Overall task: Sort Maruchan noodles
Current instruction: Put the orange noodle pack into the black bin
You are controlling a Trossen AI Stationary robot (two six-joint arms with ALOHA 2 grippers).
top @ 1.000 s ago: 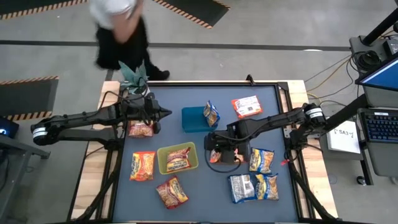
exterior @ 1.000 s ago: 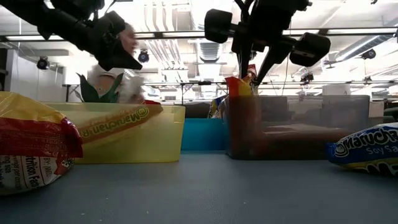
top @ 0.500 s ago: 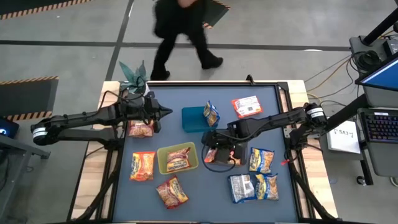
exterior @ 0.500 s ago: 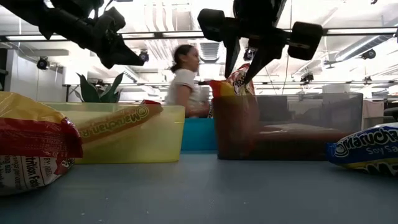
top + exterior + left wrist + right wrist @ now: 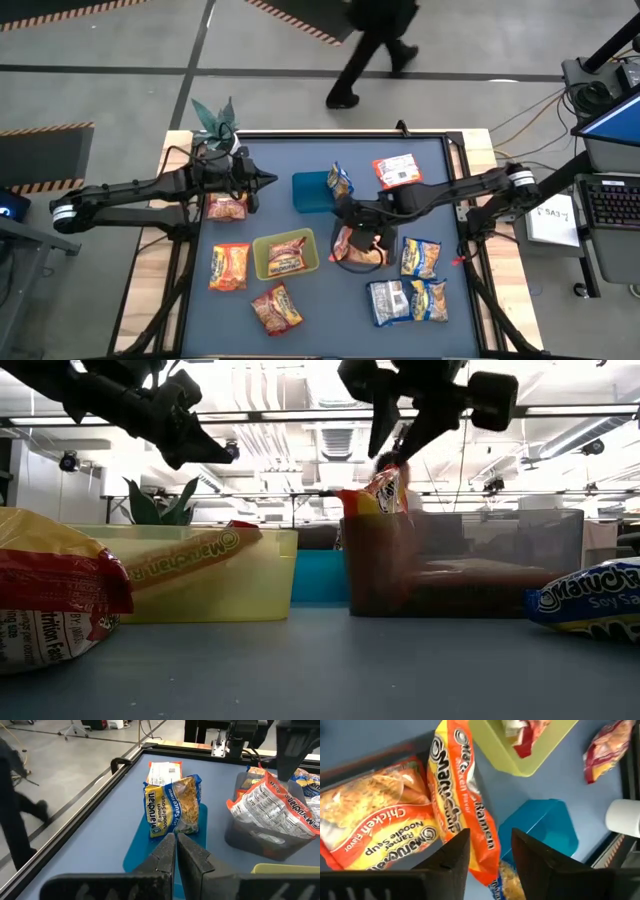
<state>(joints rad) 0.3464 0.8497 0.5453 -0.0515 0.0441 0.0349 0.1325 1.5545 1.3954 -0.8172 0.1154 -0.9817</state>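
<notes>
My right gripper [image 5: 352, 220] [image 5: 398, 448] hangs open just above the black tray [image 5: 372, 262] [image 5: 470, 565]. One orange Maruchan packet [image 5: 462, 805] [image 5: 378, 490] stands on edge in this tray, leaning on its wall with its top above the rim and below my spread fingers [image 5: 455, 857]. A second orange packet [image 5: 375, 825] lies flat in the same tray. The blue tray [image 5: 305, 192] holds a blue-and-yellow packet [image 5: 172, 807] standing upright. A red packet [image 5: 287, 255] lies in the yellow-green tray [image 5: 262, 268]. My left gripper [image 5: 268, 183] [image 5: 176, 842] waits shut in the air, left of the blue tray.
Loose packets lie on the blue mat: red-orange ones [image 5: 229, 265] [image 5: 276, 308] [image 5: 227, 207] at the left and near edge, blue-and-yellow ones [image 5: 420, 257] [image 5: 388, 300] [image 5: 430, 298] near right, a pink-white one [image 5: 397, 171] at the far side. A person walks past beyond the far edge.
My right gripper has opened and let go of the standing orange packet, then risen above it while rolling its wrist. The packet stays leaning in the black tray, which has slid slightly toward the table's left. A person has walked by behind the table.
</notes>
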